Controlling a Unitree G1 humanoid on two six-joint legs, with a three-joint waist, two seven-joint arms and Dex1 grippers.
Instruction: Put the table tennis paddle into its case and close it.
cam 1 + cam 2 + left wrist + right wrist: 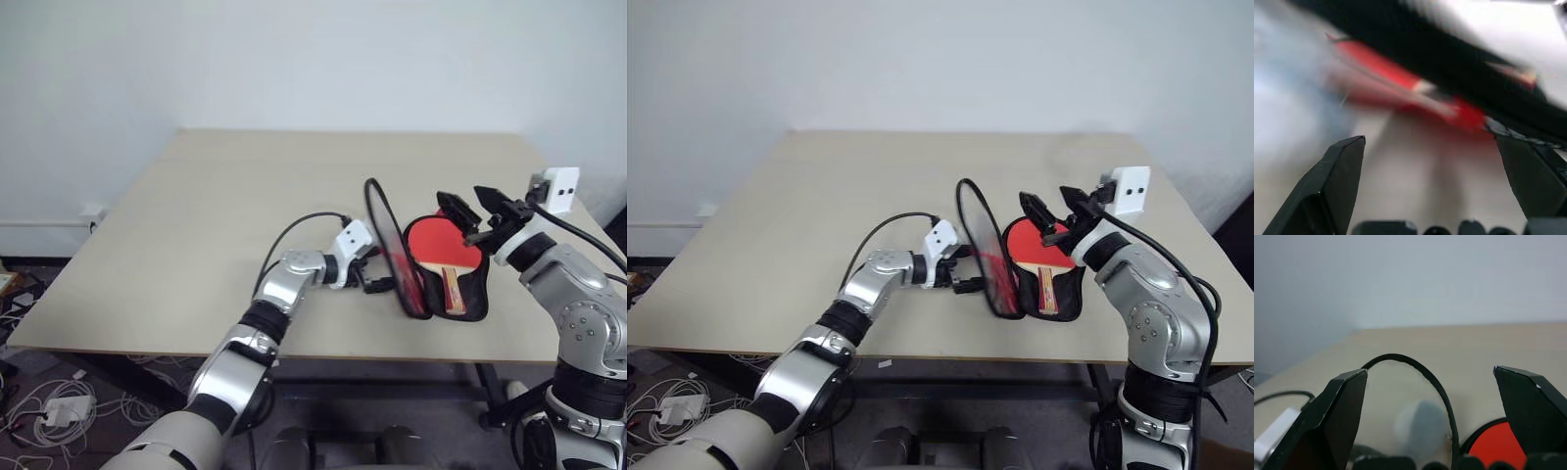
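Arms: silver-grey metallic shells with black joint collars, cream-white casing nearest the camera. Each wrist carries a small white box with two dark dots. One black cable loops from the left forearm to its box; another runs from the right box back along that arm. Left pincer (377, 279) and right pincer (472, 214): two black, flat, wedge-shaped fingers each, angular tips, bolt heads in a row at the base.
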